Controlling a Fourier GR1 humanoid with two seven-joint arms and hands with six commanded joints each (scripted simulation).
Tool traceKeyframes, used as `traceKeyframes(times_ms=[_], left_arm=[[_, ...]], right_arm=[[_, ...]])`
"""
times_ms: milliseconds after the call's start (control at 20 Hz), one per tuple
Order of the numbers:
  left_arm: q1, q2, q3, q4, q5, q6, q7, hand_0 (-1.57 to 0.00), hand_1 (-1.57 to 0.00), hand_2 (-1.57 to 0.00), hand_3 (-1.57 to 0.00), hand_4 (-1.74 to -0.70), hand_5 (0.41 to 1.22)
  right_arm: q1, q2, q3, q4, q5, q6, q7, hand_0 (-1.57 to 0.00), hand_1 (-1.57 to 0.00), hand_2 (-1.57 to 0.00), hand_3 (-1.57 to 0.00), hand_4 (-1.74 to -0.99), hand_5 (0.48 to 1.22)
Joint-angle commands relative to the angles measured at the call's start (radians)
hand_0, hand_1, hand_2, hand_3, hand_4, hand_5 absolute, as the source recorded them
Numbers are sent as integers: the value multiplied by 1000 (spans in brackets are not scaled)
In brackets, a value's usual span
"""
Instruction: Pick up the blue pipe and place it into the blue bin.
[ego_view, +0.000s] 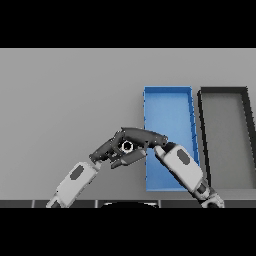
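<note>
No blue pipe can be made out. The two dark hands meet at the rectangular blue bin's (170, 107) nine o'clock edge; left hand (107, 150) and right hand (142, 136) overlap, their grip unreadable. A dark-rimmed grey bin (246, 125) sits at three o'clock.

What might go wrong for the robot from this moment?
The two hands, left hand and right hand, meet just left of the blue bin and could knock together. The blue pipe cannot be made out, so I cannot tell whether it is securely held.
</note>
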Motion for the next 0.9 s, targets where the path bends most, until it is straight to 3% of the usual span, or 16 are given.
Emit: traceKeyframes(times_ms=[0, 100, 150, 250, 400, 650, 850], left_arm=[[3, 3, 7, -7, 2, 0, 7, -1486, -1478, -1390, -1465, -1719, 1221], [9, 1, 14, -14, 8, -1, 15, -1516, -1512, -1388, -1503, -1727, 1221], [1, 5, 16, -7, -9, 4, -13, -1435, -1354, -1221, -1333, -1648, 1221], [-20, 35, -2, 8, -76, -20, -56, -925, -866, -781, -853, -1415, 1221], [-22, 64, -13, 12, -150, -75, -79, -473, -443, -399, -436, -1143, 1187], [-30, 56, -4, 27, -190, -64, -58, -154, -145, -130, -142, -942, 785], [-18, 56, -4, 20, -186, -60, -53, -63, -59, -53, -58, -887, 638]], right_arm=[[-5, -5, 7, 4, 1, -8, 4, -1498, -1496, -1500, -1468, -1465, 1118], [0, -13, 7, 2, -29, -27, -1, -1524, -1523, -1525, -1505, -1475, 1155], [4, -11, 14, -8, -52, -47, 6, -1533, -1533, -1534, -1518, -1480, 1168], [10, -21, 25, -12, -78, -70, 12, -1547, -1546, -1548, -1537, -1487, 1187], [11, -37, 34, -18, -72, -69, 29, -1559, -1558, -1559, -1554, -1491, 1204], [4, -30, 33, -14, -80, -67, 27, -1567, -1567, -1567, -1565, -1496, 1215], [-6, -31, 37, -20, -63, -74, 29, -1569, -1569, -1569, -1569, -1493, 1219]])
